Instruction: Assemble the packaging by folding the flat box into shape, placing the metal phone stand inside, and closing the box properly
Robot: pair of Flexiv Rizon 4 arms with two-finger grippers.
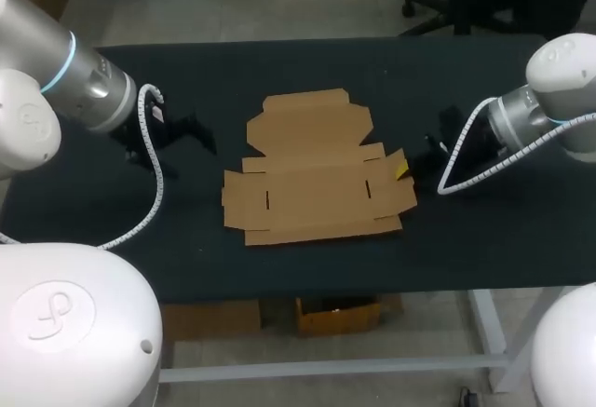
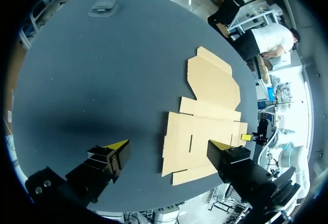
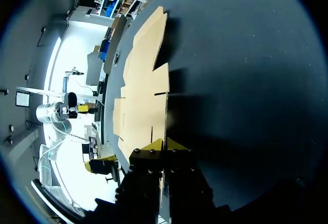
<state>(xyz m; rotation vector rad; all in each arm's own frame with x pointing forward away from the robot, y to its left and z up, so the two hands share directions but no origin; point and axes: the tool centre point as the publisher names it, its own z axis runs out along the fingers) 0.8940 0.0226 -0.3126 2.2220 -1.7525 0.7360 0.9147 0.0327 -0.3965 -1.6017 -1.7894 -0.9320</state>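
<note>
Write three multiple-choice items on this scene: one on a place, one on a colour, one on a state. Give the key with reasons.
1. Where is the metal phone stand?
A) on the bare table, apart from the flat box
B) inside it
C) held in the air
2. What colour is the flat box?
A) white
B) blue
C) brown
3. How is the left gripper?
A) shut on a flap
B) open, holding nothing
C) shut on the stand
Key: 1 A, it lies alone on the dark table; 2 C, it is plain brown cardboard; 3 B, its fingers stand wide apart above the table.
</note>
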